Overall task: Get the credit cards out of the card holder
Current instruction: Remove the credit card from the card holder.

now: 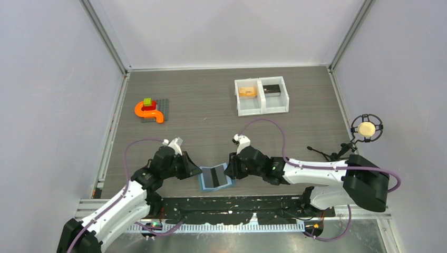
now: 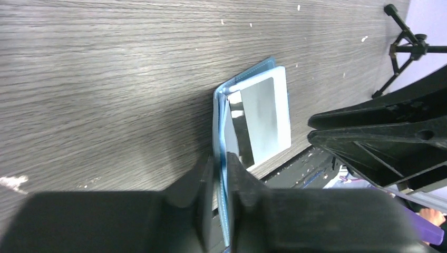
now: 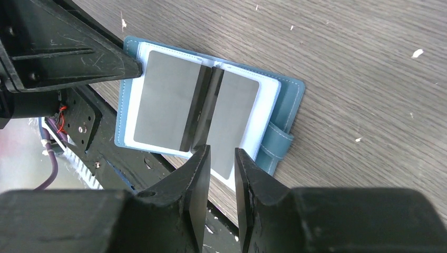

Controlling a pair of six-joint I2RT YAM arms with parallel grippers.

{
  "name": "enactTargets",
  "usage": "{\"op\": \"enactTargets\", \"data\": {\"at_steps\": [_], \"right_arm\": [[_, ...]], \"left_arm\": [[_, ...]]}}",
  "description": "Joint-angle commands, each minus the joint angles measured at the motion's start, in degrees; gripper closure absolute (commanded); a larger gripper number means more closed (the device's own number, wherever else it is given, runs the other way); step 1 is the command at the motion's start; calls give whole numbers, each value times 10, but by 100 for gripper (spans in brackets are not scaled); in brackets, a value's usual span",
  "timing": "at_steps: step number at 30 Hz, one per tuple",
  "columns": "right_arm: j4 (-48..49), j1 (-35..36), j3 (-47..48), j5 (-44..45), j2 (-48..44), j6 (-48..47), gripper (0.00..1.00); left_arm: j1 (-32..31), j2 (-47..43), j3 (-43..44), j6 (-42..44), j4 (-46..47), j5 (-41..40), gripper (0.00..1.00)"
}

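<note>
Find the card holder [image 1: 215,177] spread open at bottom centre of the overhead view, by the near edge of the table [image 1: 211,121], with long axis running left to right and fold pointing up the frame. Note the left gripper [image 1: 194,170] clamped shut on its left flap. Note the right gripper [image 3: 221,154] just off the right page's near edge, with jaws narrowly apart, nothing clamped, nearer for any pull there. See what look like an orange-yellow card [image 1: 246,91] and a dark card [image 1: 272,89] in the white tray [image 1: 262,110], upper right; cannot tell whether the grey pockets hold more
</note>
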Motion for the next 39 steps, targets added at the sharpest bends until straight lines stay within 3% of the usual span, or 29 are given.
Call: {"op": "enactTargets", "data": {"at_steps": [1, 4, 8, 16, 21, 30, 39], "right_arm": [[-19, -4, 4, 24, -40, -11, 69], [-34, -4, 14, 32, -64, -19, 69], [-26, -5, 22, 22, -65, -27, 69], [30, -13, 35, -22, -2, -28, 70], [77, -25, 28, -77, 40, -17, 70], [124, -54, -15, -92, 96, -8, 72], [150, -61, -47, -94, 120, 8, 73]], "left_arm": [[2, 2, 50, 26, -63, -40, 75], [2, -9, 72, 34, -100, -57, 62], [2, -28, 82, 27, -97, -47, 57], [1, -32, 81, 9, -66, -17, 56], [1, -6, 14, -41, 78, 36, 56], [-5, 96, -50, -53, 234, 40, 54], [-15, 159, -59, -29, 259, 20, 54]]}}
